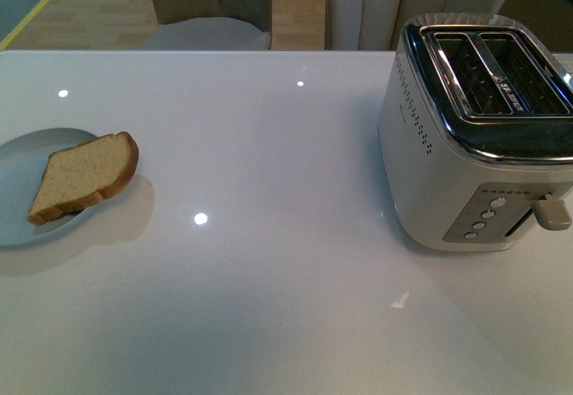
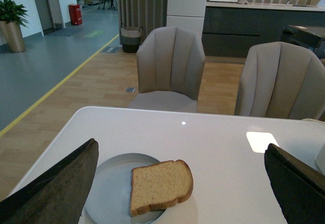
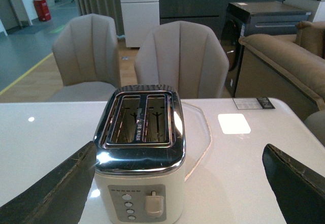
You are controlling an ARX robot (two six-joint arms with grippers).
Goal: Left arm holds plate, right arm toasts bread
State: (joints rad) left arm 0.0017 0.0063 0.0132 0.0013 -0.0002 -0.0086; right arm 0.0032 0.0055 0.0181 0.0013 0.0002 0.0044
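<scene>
Front view: the bread [image 1: 85,178] is lying on the plate [image 1: 22,167] at the left edge of the white tabletop [image 1: 269,287].
The slice is resting flat, its rounded, crusted top overhanging the plate's rim on the side toward the toaster [image 1: 479,144]. The toaster is standing well apart on the right of the tabletop, with its two slots facing up and its buttons and lever facing the robot. In the left wrist view the left jaws are standing wide apart and gripping nothing, with the plate and bread showing between them. In the right wrist view the right jaws are likewise gaping wide and holding nothing, with the toaster showing between them, untouched. Two beige chairs [image 2: 172,64] are standing behind the tabletop.
</scene>
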